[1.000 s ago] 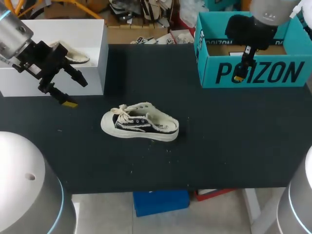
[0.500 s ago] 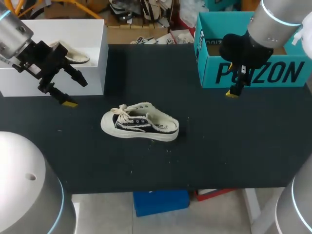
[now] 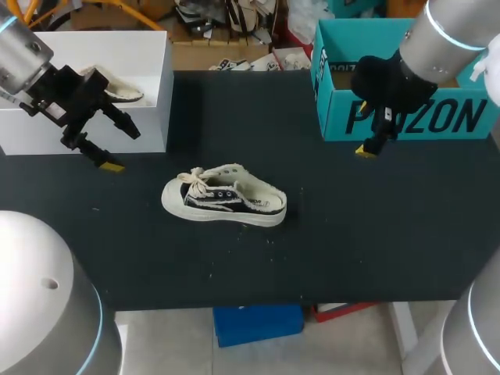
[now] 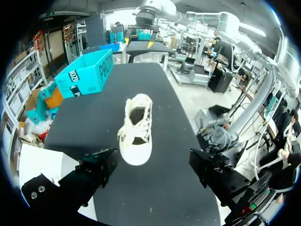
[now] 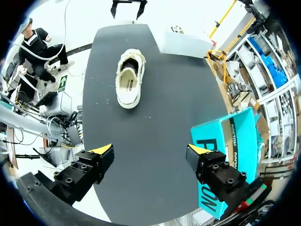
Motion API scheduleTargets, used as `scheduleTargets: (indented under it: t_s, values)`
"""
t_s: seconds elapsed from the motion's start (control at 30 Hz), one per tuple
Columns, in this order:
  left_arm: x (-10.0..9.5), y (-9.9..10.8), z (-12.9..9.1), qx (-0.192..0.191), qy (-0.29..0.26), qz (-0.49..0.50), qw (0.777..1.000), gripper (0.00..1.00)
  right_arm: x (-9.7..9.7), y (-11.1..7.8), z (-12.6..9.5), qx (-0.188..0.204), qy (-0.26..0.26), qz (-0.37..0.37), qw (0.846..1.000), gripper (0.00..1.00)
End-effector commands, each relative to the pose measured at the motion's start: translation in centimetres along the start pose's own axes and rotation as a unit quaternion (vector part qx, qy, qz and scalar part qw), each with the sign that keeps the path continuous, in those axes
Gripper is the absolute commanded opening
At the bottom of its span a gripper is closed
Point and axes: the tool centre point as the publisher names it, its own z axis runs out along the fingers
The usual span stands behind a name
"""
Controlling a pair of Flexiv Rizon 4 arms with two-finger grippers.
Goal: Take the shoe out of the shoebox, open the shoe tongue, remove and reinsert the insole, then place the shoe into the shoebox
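One shoe (image 3: 224, 200) sits on the table (image 3: 351, 234), well apart from the teal shoebox (image 3: 406, 117). Our left gripper (image 4: 151, 162) and right gripper (image 5: 150, 150) both gape wide, empty. We reckon it's light, floppy canvas over stiffer rubber, so we'd pinch the sole edges.

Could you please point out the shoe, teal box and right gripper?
shoe (image 3: 224, 205), head view, side panel.
teal box (image 3: 461, 117), head view, front wall.
right gripper (image 5: 150, 150), right wrist view, between its fingertips.
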Motion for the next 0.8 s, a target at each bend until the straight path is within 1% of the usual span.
scheduleTargets:
  t_s: [0.03,0.27,0.4,0.57,0.63,0.8]
  values:
    - [-0.1,0.1,0.1,0.0,-0.001,0.001,1.0,1.0,1.0,0.0,2.6,-0.039,-0.014,-0.006,0.999,1.0]
    - [-0.1,0.1,0.1,0.0,-0.001,0.001,1.0,1.0,1.6,1.5,5.7,-0.095,-0.032,-0.02,0.995,1.0]
    - [-0.1,0.1,0.1,0.0,-0.001,0.001,1.0,1.0,1.9,2.2,7.2,-0.115,-0.035,-0.024,0.992,1.0]
    - [-0.1,0.1,0.1,0.0,-0.001,0.001,1.0,1.0,2.3,3.2,9.3,-0.143,-0.027,-0.034,0.989,1.0]
    - [-0.1,0.1,0.1,0.0,-0.001,0.001,1.0,1.0,2.4,3.4,10.1,-0.163,-0.026,-0.033,0.986,1.0]
    - [-0.1,0.1,0.1,0.0,-0.001,0.001,1.0,1.0,2.9,4.5,11.5,-0.194,-0.014,-0.035,0.98,1.0]
